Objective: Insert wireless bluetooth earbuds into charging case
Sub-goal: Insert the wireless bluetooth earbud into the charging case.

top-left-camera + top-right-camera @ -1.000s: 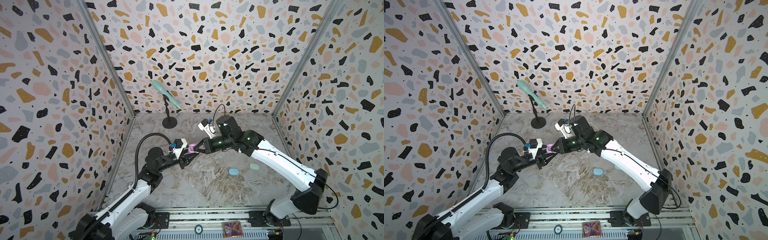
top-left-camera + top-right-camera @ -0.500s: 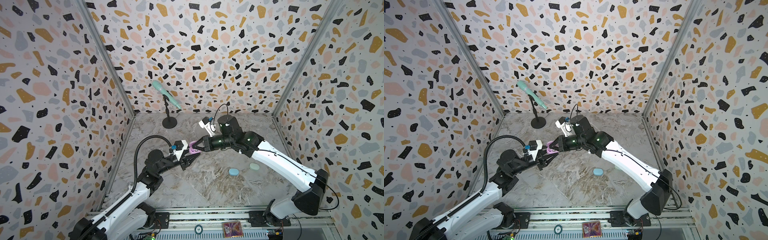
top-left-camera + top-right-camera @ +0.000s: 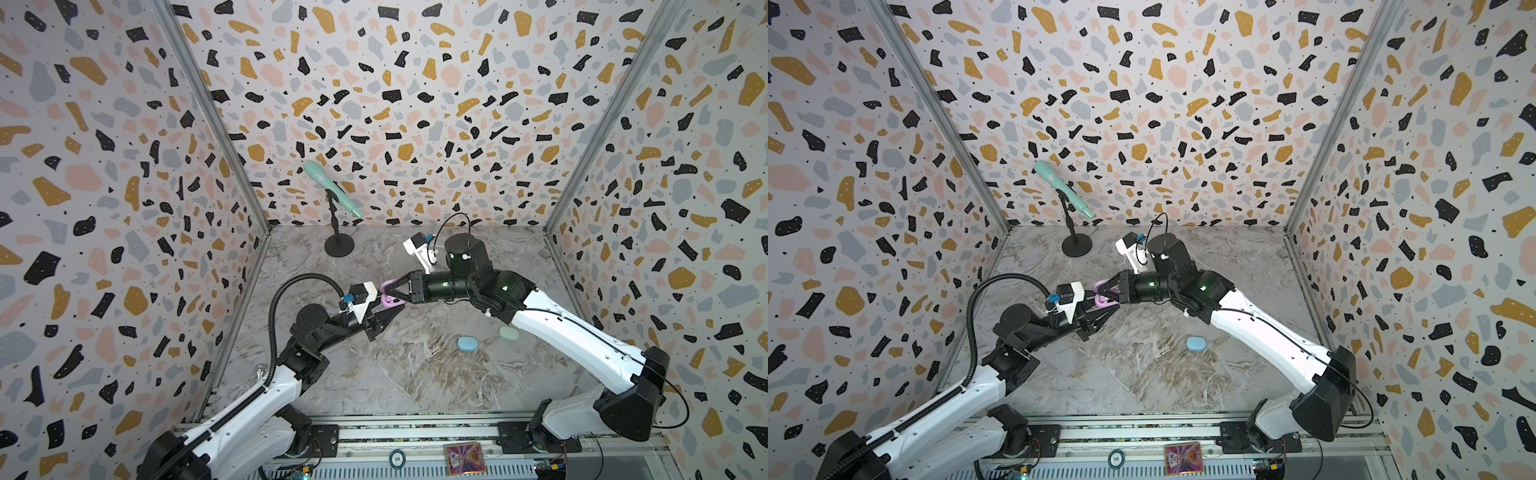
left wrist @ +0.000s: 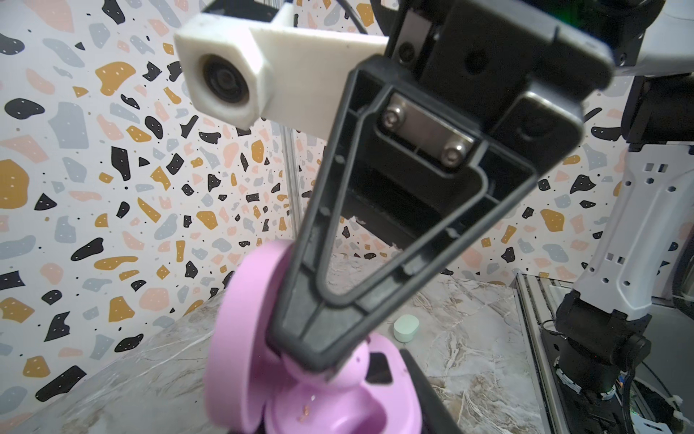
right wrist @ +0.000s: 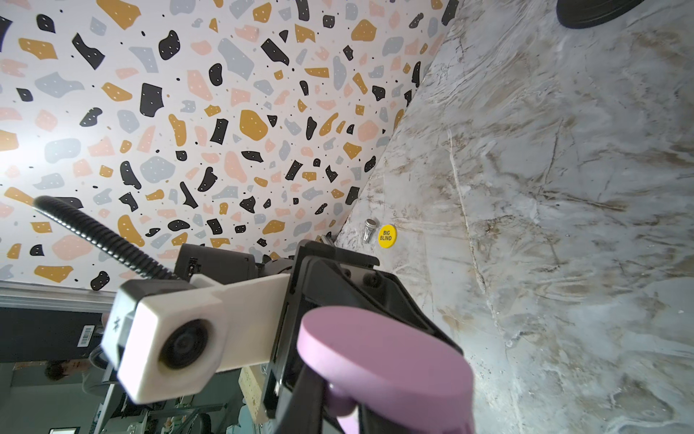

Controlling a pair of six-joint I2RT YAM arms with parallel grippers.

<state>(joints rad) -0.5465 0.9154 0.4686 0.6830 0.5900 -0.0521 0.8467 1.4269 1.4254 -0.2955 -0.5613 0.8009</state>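
In the middle of a top view, the left gripper [image 3: 390, 308] squeezes the pink case [image 4: 236, 338], lid open. The right gripper [image 3: 392, 292] pinches a pink earbud [image 4: 343, 374] into it. The blue case [image 3: 468, 343] and mint case [image 3: 509, 333] lie shut, lower right.

**Both arms converging, fingertip to fingertip**

The left arm [image 3: 249, 399] is rising from its base with the elbow bent, and its wrist is angling the left gripper [image 3: 395, 308] toward the opposite arm. The right arm [image 3: 569, 332] is holding its forearm nearly level and pointing the right gripper [image 3: 388, 292] inward and slightly down. Both pairs of jaws are standing closed. The right gripper's tips are sitting just above the left's.
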